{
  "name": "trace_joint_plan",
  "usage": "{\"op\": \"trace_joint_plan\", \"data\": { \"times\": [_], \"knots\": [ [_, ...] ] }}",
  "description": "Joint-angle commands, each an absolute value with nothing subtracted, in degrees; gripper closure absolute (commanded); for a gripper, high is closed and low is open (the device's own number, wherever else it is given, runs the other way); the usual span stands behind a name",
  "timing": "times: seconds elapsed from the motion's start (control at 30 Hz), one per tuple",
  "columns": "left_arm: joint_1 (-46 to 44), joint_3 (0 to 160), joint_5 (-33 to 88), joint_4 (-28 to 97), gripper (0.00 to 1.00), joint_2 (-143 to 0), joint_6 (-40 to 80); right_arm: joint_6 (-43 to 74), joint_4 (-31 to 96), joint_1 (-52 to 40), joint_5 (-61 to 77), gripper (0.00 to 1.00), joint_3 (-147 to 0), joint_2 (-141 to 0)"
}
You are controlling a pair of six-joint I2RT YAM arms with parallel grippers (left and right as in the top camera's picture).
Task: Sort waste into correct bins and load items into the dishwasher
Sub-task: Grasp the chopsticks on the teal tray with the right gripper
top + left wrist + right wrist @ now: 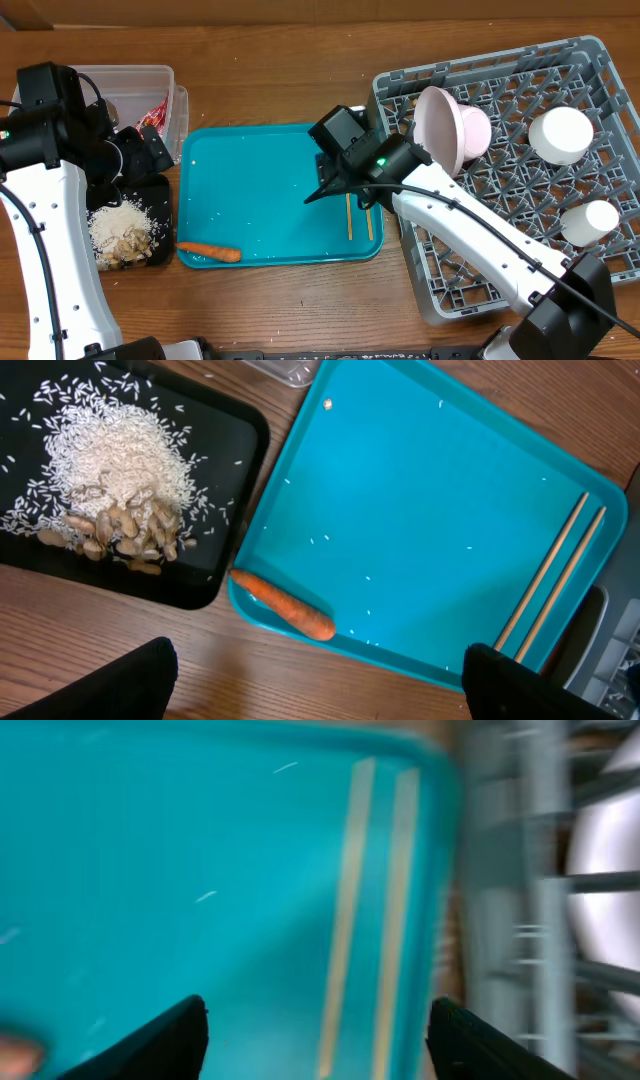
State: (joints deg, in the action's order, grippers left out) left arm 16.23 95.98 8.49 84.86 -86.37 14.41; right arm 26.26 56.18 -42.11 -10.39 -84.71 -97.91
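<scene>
Two wooden chopsticks (358,215) lie side by side at the right end of the teal serving tray (270,160). My right gripper (330,188) hovers open just above them; in the right wrist view the chopsticks (370,910) run between its open fingers (320,1045). An orange carrot (210,252) lies at the tray's front left corner. My left gripper (150,148) is open and empty high above the table by the black tray. The black tray (160,195) holds rice and scraps (120,232). The clear tub (130,78) holds the red wrapper (156,108). The grey rack (470,270) holds pink dishware (440,125) and two white cups.
The rack's left wall (520,920) stands close beside the chopsticks. Loose rice grains dot the teal tray (420,480). Bare wooden table (300,300) lies in front of the tray. The paper ball is out of view.
</scene>
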Motion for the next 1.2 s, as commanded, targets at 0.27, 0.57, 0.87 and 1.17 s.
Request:
{"op": "trace_joint_plan", "data": {
  "times": [0.27, 0.57, 0.87, 1.17],
  "knots": [
    [16.4, 95.6, 8.4, 84.9, 0.07, -86.1, 12.8, 27.3, 55.5, -42.3, -2.9, 0.38, -85.5, -106.7],
    [16.4, 95.6, 8.4, 85.1, 0.07, -86.1, 12.8, 30.5, 55.3, -42.3, -6.5, 0.40, -85.5, -114.9],
    [16.4, 95.6, 8.4, 85.1, 0.06, -86.1, 12.8, 30.8, 54.5, -42.2, -6.6, 0.40, -85.5, -120.5],
    [16.4, 95.6, 8.4, 85.2, 0.06, -86.1, 12.8, 31.9, 55.0, -42.0, -5.2, 0.49, -85.5, -120.6]
  ]
}}
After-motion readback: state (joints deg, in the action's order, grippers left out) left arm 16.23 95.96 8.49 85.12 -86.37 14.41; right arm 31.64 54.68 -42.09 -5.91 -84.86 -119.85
